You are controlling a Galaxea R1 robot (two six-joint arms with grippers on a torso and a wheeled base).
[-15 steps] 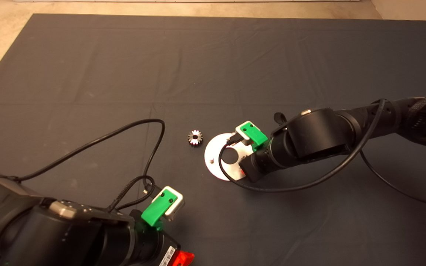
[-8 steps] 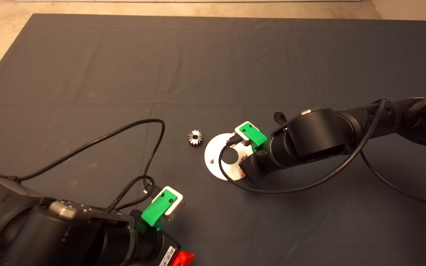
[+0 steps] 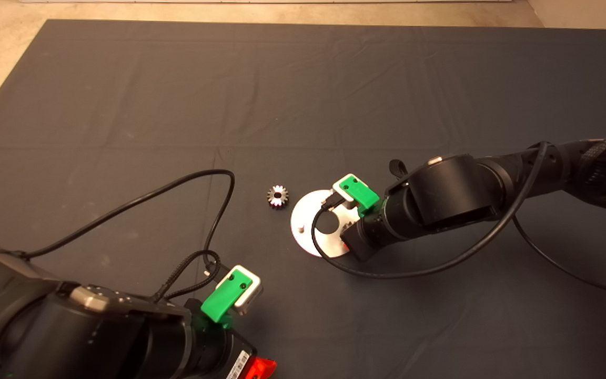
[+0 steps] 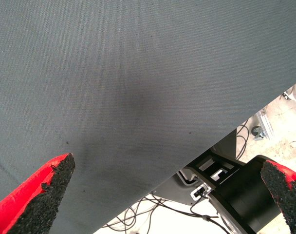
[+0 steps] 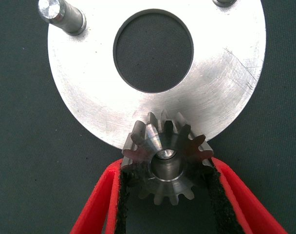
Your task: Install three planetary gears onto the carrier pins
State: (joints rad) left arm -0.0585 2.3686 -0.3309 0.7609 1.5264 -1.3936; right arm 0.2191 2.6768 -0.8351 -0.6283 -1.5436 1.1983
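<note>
Right tool (image 5: 166,195) clamped, left tool (image 4: 172,195) spread

- Right gripper (image 5: 165,195): bright red fingers lined with rough black pads; green and white block on its wrist in the head view
- Planetary gear (image 5: 165,158) between those pads: dark grey steel, shiny faces, pale silver pin end showing in its bore
- Silver disc (image 5: 89,92) beyond the fingertips: brushed, finely scratched; two silver carrier pins (image 5: 62,16) on it
- Second planetary gear (image 3: 278,196): dark teeth, bright face with a reddish tint
- Mat (image 3: 303,95): plain dark grey, faint creases
- Left gripper (image 4: 175,195): red fingers, speckled black pads
</note>
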